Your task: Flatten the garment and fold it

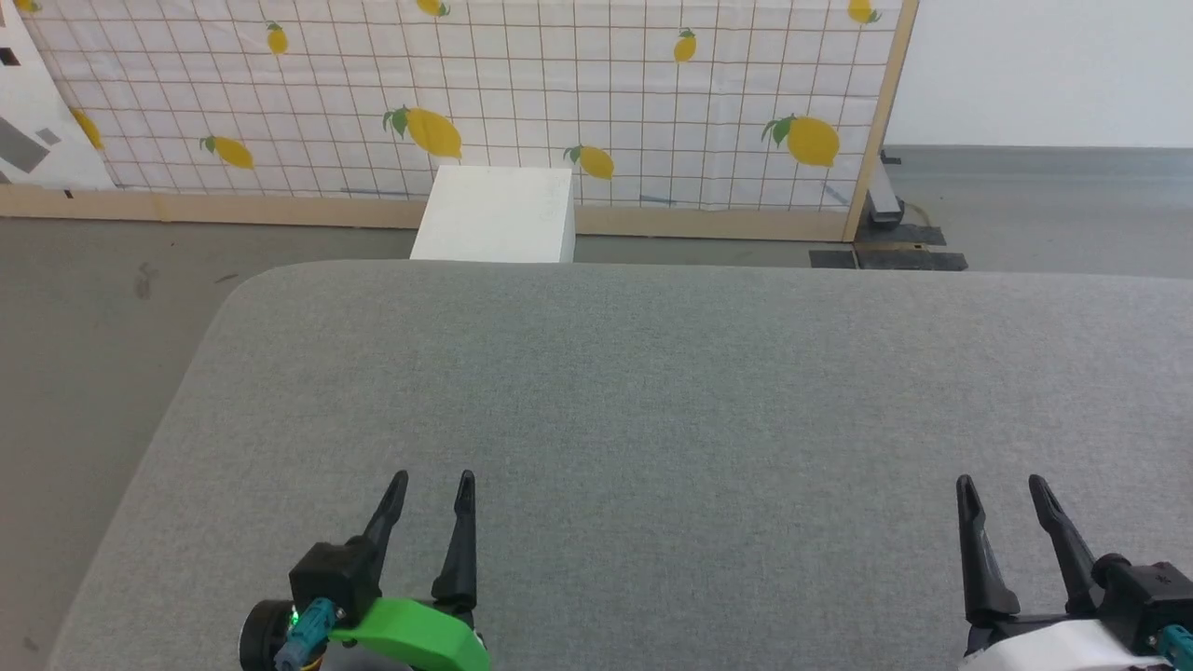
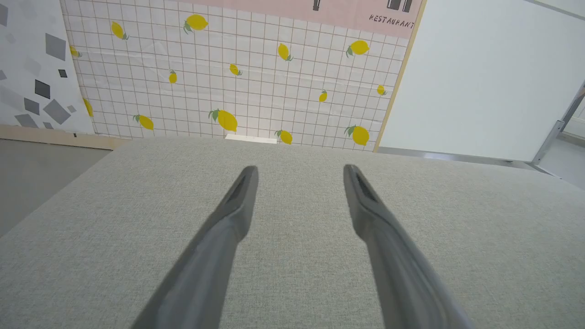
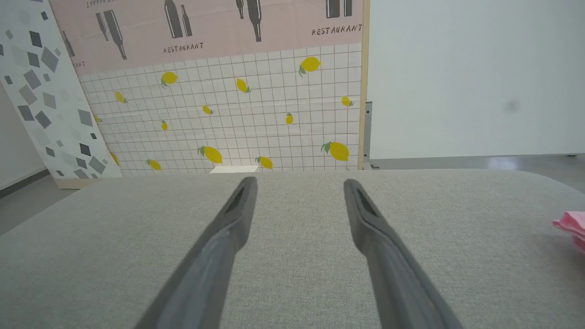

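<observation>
The garment has yet to be reached. A small pink edge of it is seen at the far right of the right wrist view, lying on the grey counter well to the right of the right gripper. That gripper is best carried rightward, low over the counter, and the cloth pinched at an outer edge rather than in a bunched part, so that it can be drawn out flat. The right gripper and the left gripper are both spread wide, and nothing is gripped. What is seen of the garment is light pink, soft and rumpled; its full shape cannot be told.
</observation>
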`<state>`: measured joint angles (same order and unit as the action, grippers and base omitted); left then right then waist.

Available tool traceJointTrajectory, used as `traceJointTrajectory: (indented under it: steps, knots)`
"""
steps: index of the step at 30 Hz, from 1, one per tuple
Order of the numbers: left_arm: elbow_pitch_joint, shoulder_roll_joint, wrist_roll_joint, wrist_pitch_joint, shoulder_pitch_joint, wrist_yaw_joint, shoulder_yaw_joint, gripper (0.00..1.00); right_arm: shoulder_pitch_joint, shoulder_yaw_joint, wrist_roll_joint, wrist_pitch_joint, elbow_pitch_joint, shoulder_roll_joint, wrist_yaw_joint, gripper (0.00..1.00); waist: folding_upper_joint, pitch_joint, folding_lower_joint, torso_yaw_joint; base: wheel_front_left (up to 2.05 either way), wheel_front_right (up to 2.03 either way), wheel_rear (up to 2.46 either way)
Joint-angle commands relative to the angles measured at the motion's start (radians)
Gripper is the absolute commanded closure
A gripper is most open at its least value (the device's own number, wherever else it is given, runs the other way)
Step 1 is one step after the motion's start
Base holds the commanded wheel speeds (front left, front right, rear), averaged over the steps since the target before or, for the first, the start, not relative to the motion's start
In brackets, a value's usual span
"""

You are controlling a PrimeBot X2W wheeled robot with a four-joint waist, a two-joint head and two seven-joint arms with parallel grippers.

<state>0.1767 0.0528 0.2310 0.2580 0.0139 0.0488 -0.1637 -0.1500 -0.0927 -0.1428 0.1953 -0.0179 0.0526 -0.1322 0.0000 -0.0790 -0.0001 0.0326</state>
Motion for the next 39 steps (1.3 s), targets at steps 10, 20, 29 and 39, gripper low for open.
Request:
traceJointTrajectory:
  steps: [10, 20, 29, 39]
  knots:
    - [0.004, -0.003, 0.015, 0.004, 0.023, -0.017, -0.002, 0.00, -0.017, 0.000, -0.015, 0.005, -0.016, -0.002, 0.002, 0.00, 0.0000, -0.010, 0.0001, -0.004, 0.00, 0.00, 0.00]
    - [0.004, 0.000, 0.005, -0.002, 0.007, -0.012, -0.006, 1.00, -0.009, -0.002, -0.008, -0.002, -0.014, 0.000, 0.000, 1.00, 0.0000, -0.011, 0.0001, -0.004, 0.00, 0.00, 0.00]
    - [0.000, 0.000, 0.000, -0.007, 0.006, -0.013, -0.004, 1.00, -0.005, 0.000, -0.005, -0.006, -0.013, 0.000, 0.000, 1.00, 0.0000, -0.009, 0.0001, -0.005, 0.00, 0.00, 0.00]
    - [-0.014, 0.000, -0.019, -0.028, 0.005, -0.015, 0.010, 1.00, 0.007, 0.008, 0.008, -0.021, -0.011, 0.000, 0.000, 1.00, 0.0000, -0.002, 0.0001, -0.008, 0.00, 0.00, 0.00]
